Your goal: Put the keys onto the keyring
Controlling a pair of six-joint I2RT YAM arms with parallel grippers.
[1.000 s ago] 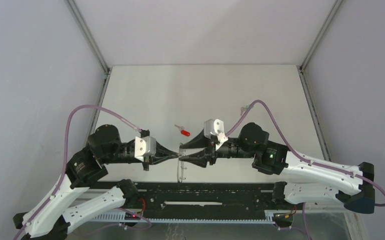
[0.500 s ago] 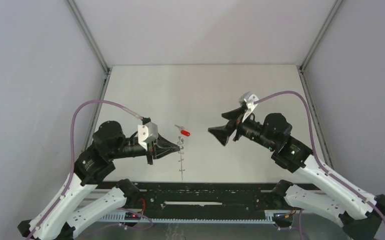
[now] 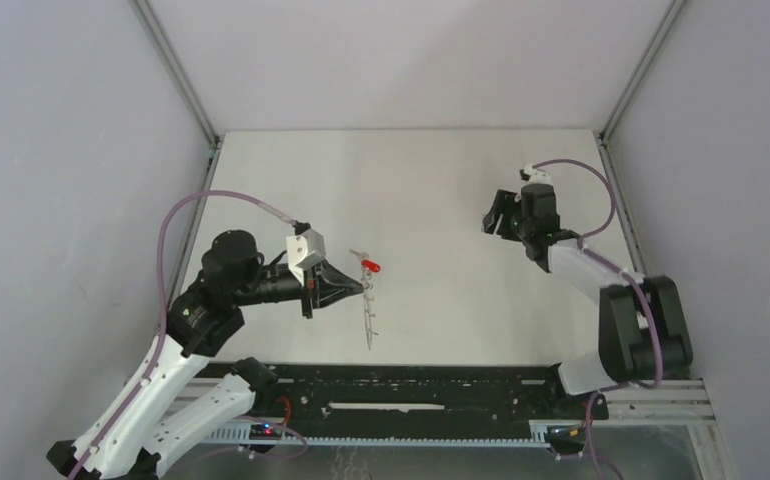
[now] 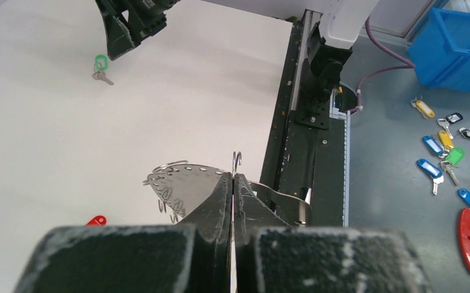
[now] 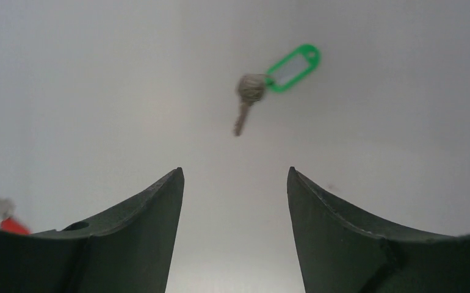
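Neither key is on the keyring (image 3: 367, 322) yet, so both threadings are still ahead of you. Your left tool (image 3: 360, 287) is pinched fully closed on the keyring's hooked metal plate (image 4: 237, 160), which sticks out from it toward the near edge of the bench (image 3: 431, 180). The red key (image 3: 369, 266) lies loose on the bench just beyond that tool's tip, a little left of the middle. The green key (image 5: 252, 88) lies flat right of the middle, about halfway back. Your right tool (image 5: 235, 174) hangs above it with its jaws wide and nothing between them. The key sits ahead of the gap, not yet inside it. From here, I judge the green key to be your next pick.

A second ago both tools met close together near the near edge, the right one right at the keyring. Since then your right arm has swung out to the right side and spread its jaws. Your left tool has carried the keyring slightly farther back, closer to the red key.
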